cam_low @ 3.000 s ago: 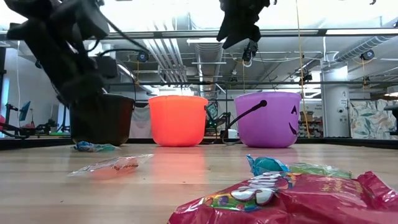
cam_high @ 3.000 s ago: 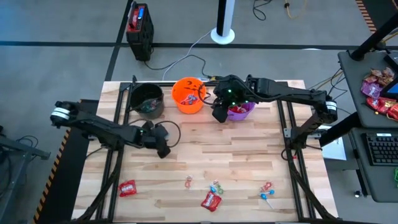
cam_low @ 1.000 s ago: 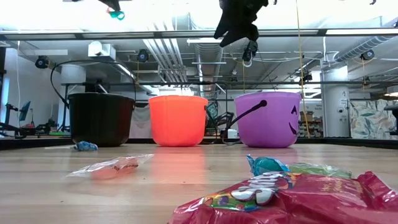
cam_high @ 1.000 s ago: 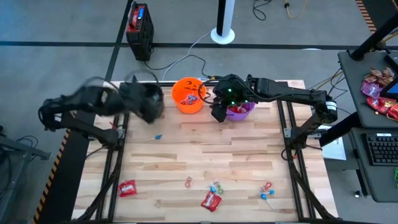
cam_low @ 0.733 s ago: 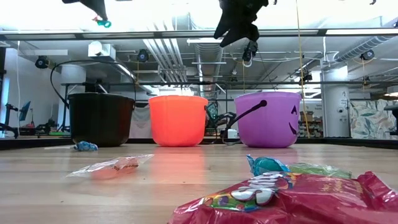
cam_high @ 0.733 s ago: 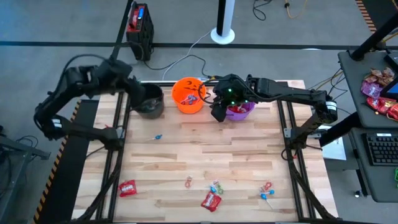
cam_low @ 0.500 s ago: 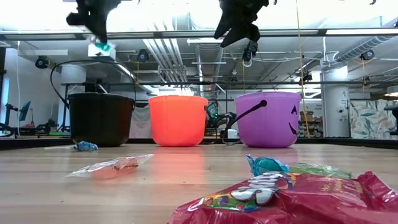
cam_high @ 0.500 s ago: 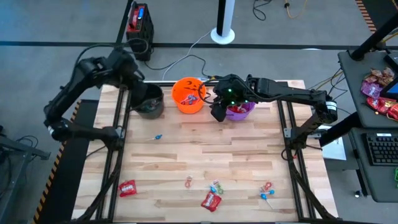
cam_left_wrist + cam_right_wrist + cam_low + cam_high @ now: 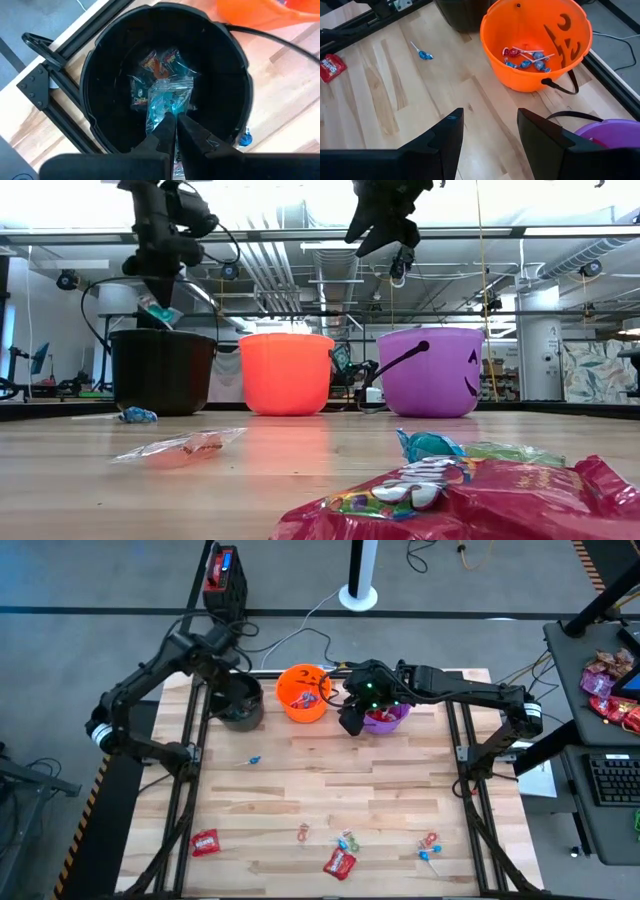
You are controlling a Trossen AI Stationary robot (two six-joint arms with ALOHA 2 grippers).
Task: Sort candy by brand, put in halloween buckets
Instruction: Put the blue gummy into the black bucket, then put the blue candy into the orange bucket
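**Blue candy hanging over the black bucket**

The left gripper [image 9: 174, 131] is hovering right above the black bucket [image 9: 238, 700], its fingers pinched tight on a blue-wrapped candy [image 9: 169, 101] that is dangling over the bucket's open mouth. Down inside, more blue-wrapped pieces [image 9: 150, 75] are lying on the bottom. In the low view the held candy is hanging just above the black rim.

Over at the back of the table, the right gripper [image 9: 487, 132] is waiting in the air between the orange bucket [image 9: 302, 692] and the purple bucket [image 9: 385, 718], fingers partly open and carrying nothing. The orange bucket is holding a cluster of lollipops [image 9: 525, 56].

Out on the wooden table [image 9: 330, 780], a small blue piece [image 9: 254, 759] is lying near the black bucket. Along the front edge, a red packet [image 9: 204, 841] is sitting to the left, another red packet [image 9: 338, 862] near the middle, with a few small sweets [image 9: 346, 840] and lollipops [image 9: 428, 846] scattered beside them.
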